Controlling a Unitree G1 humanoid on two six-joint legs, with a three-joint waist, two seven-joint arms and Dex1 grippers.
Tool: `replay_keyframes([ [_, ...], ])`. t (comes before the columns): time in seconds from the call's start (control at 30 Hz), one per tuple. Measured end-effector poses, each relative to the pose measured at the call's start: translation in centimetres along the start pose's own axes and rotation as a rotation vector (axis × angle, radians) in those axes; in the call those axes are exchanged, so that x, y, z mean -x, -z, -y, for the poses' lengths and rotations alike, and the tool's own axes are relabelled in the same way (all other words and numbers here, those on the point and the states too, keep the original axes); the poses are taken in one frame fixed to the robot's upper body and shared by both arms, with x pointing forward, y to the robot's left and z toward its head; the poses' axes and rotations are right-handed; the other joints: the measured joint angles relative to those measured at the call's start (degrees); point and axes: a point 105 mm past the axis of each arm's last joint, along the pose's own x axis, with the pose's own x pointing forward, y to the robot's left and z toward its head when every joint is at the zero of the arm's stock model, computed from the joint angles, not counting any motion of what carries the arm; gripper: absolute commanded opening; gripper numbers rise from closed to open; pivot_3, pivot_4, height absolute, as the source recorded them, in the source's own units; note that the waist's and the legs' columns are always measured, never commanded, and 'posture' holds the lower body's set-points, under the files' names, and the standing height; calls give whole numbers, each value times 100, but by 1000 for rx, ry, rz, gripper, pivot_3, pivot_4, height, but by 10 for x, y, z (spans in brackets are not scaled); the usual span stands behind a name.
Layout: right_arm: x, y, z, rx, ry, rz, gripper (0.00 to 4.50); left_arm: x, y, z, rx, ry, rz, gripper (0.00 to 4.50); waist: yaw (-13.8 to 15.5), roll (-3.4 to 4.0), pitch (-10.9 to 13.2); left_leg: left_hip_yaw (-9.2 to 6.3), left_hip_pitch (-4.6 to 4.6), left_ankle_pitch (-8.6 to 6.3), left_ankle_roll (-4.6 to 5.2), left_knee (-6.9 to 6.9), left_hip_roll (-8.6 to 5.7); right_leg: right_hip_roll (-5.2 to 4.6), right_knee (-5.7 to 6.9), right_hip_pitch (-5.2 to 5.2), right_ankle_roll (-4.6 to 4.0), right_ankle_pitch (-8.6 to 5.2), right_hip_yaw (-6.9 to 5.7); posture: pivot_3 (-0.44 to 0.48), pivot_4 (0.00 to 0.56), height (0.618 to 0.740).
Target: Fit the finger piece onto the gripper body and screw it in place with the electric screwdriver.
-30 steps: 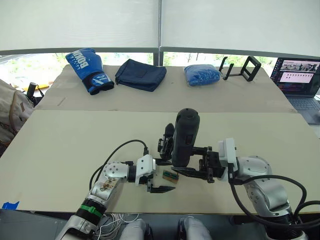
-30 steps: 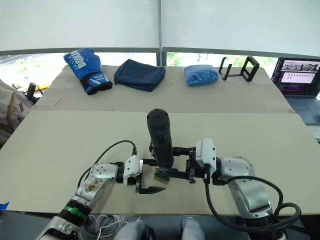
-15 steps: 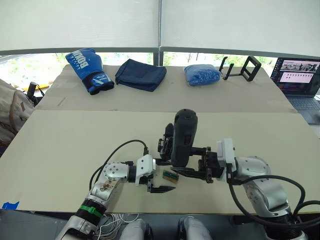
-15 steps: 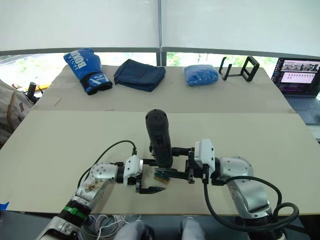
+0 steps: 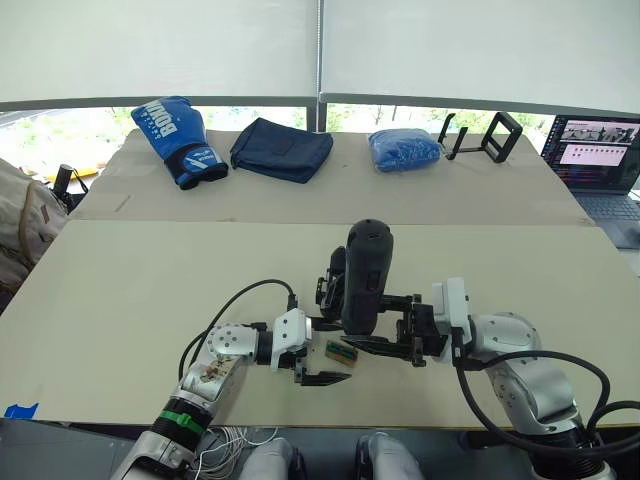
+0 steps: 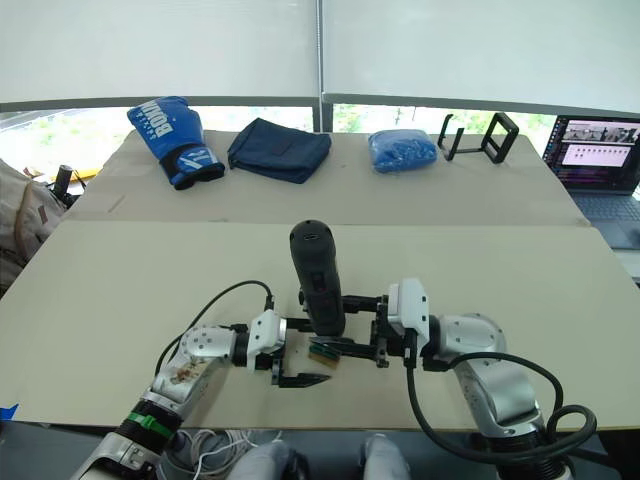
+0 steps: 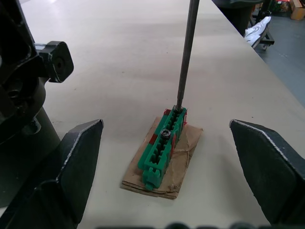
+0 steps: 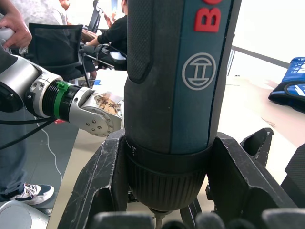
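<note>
On the beige table (image 5: 150, 290): right gripper (image 5: 392, 330) clamped on electric screwdriver (image 5: 365, 275), bit in green screw holder (image 7: 162, 148); left gripper (image 7: 167, 157) spread. Tilting risks dropping the screw.

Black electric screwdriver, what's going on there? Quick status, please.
Right pincer shut on upright black electric screwdriver. Thin metal bit on green screw block. Left pincer open around block. Nothing blocking.

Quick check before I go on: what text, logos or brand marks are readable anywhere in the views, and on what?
"Bo", red letters cut off by the frame edge, with a round emblem below: on the electric screwdriver held in the right gripper.
White lettering on the blue boxing glove: too blurred to read with certainty.
Laptop screen: text too small to read.
</note>
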Motion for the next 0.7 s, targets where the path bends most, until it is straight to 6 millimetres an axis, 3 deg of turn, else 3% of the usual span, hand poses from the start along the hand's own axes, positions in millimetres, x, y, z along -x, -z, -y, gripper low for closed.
replay_keyframes([
  [0.7,1,0,0,-4,-5,0,1938,-1,-1,1,10,2,-4,4500,-1,0,0,0,-6,-4,6,0,0,-5,-7,-2,2,0,-2,0,150,740],
])
